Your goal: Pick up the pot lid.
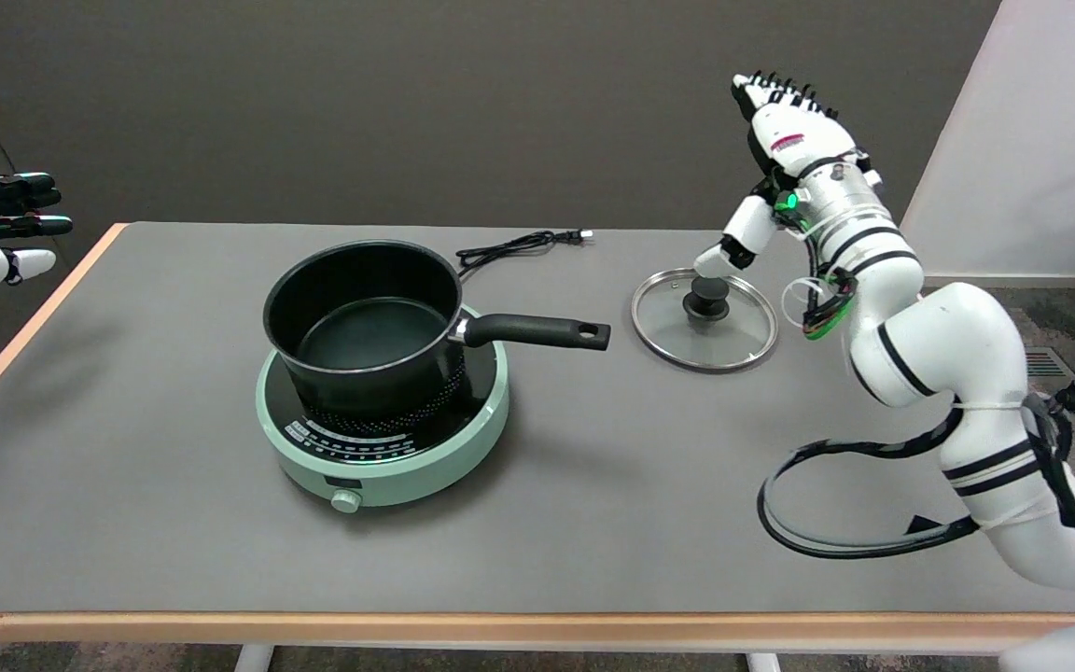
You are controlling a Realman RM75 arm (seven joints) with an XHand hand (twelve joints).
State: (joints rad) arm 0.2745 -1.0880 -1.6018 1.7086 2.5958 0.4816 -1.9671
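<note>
Head view | pot [365,327] empty on cooker [388,439] | lid [705,319] on table [593,504]

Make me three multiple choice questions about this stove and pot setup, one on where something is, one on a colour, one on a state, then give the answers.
1. Where does the pot lid lie?
A. on the pot
B. flat on the table, right of the pot's handle
C. on the floor

2. What colour is the body of the hot plate?
A. red
B. yellow
C. pale green

3. What is the right hand doing?
A. raised with fingers spread, holding nothing
B. carrying the lid aloft
C. gripping the pot's handle

Answers: 1 B, the lid rests on the table beyond the handle's tip. 2 C, its rim and front are mint green. 3 A, only the thumb reaches down near the lid's knob.
</note>
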